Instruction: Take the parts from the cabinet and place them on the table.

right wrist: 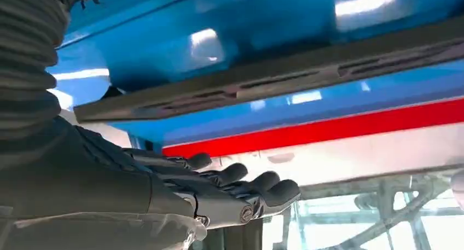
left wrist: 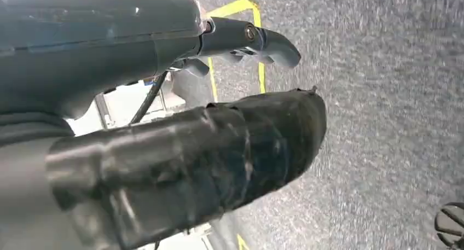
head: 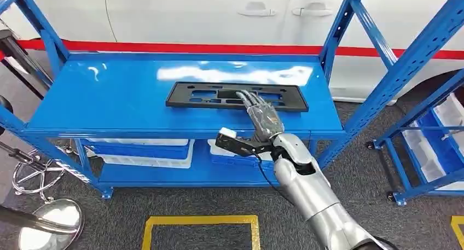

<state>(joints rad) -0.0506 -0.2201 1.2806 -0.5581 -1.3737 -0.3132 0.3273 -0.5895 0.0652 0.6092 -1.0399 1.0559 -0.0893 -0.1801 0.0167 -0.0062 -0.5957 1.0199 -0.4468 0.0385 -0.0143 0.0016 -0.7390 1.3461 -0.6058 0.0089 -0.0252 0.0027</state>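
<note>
A flat black plastic part point(head: 208, 94) with several cut-outs lies lengthwise on the top of the blue shelf unit point(head: 109, 97). My right hand point(head: 261, 116) reaches over the part's near edge at its right half, fingers stretched out flat. In the right wrist view the same hand point(right wrist: 219, 190) has its fingers straight and holds nothing, with a gap showing between them and the long dark part point(right wrist: 273, 80). My left hand point(left wrist: 180, 151) hangs over grey carpet with nothing in it, its fingers point(left wrist: 262, 42) apart from the thumb.
White and blue bins point(head: 148, 149) sit on the lower shelf. Blue uprights point(head: 339, 25) stand at the back right corner, and a second blue rack point(head: 432, 140) is to the right. A chrome stool base point(head: 49, 217) and yellow floor tape point(head: 199, 222) lie in front.
</note>
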